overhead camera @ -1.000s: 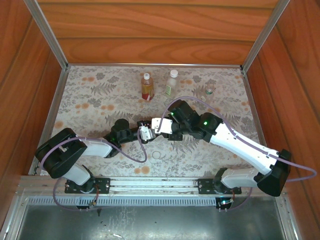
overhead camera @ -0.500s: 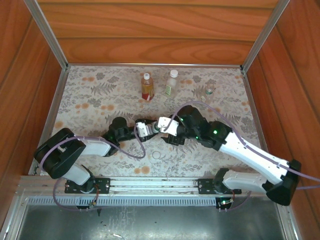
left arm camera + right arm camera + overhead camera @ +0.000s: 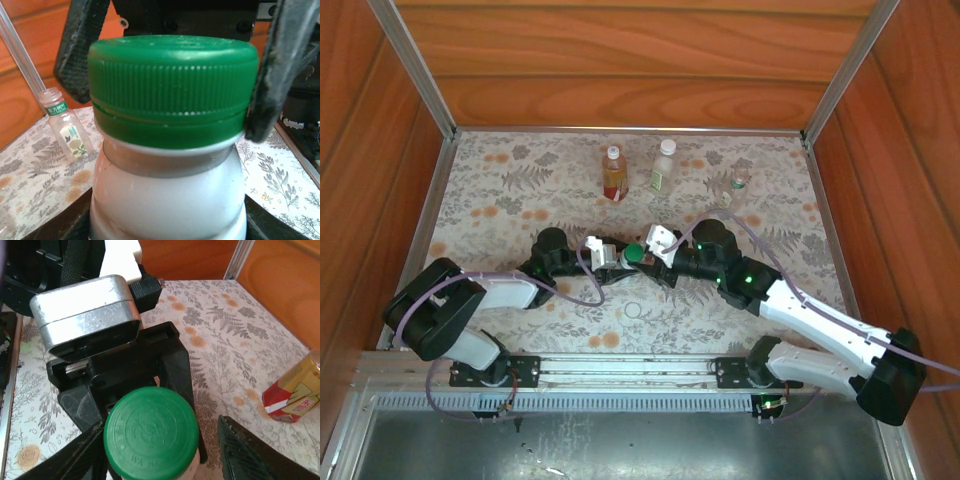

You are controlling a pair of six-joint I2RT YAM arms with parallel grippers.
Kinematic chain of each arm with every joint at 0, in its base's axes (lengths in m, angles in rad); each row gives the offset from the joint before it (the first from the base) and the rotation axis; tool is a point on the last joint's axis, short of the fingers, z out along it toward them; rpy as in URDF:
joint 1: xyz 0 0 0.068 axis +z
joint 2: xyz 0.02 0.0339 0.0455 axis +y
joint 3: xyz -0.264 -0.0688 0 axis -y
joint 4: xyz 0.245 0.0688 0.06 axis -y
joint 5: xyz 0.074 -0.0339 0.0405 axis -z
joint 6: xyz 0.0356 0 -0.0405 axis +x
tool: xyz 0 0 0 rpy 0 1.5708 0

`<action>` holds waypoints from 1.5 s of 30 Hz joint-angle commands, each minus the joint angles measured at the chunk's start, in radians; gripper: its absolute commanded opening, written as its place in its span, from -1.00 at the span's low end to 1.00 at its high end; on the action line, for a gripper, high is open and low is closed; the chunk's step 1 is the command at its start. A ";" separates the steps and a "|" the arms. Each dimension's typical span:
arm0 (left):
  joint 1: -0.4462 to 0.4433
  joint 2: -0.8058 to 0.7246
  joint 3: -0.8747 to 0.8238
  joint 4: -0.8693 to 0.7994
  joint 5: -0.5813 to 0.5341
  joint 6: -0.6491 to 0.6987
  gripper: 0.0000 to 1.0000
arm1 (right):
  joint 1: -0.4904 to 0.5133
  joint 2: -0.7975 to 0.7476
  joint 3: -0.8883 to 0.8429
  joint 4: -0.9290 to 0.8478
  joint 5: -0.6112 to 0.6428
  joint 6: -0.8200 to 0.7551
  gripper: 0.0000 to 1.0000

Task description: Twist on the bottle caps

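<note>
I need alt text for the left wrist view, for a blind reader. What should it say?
Close-up of a green cap sitting on a white bottle, with the dark jaws of the right gripper standing on either side of the cap. Behind, at left, a small clear bottle without a cap stands on the floral table cover.

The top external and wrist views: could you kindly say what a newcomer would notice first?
A green cap sits on a white bottle mid-table, the bottle held by the left claw while the right claw straddles the cap. An amber bottle, a clear bottle and a short bottle stand at the far edge.
</note>
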 commanded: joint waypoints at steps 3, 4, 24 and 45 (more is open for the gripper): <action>0.003 -0.006 0.027 0.020 0.019 -0.054 0.02 | -0.014 0.021 0.022 0.032 -0.117 0.038 0.00; 0.006 -0.005 0.030 0.020 0.012 -0.071 0.02 | -0.014 0.025 0.026 0.022 -0.130 0.042 -0.08; 0.044 -0.408 -0.266 -0.119 -0.662 -0.269 1.00 | -0.079 0.386 0.301 0.092 0.274 0.299 -0.62; 0.054 -0.737 -0.348 -0.488 -0.801 -0.271 1.00 | -0.098 1.142 1.133 -0.079 0.224 0.308 -0.59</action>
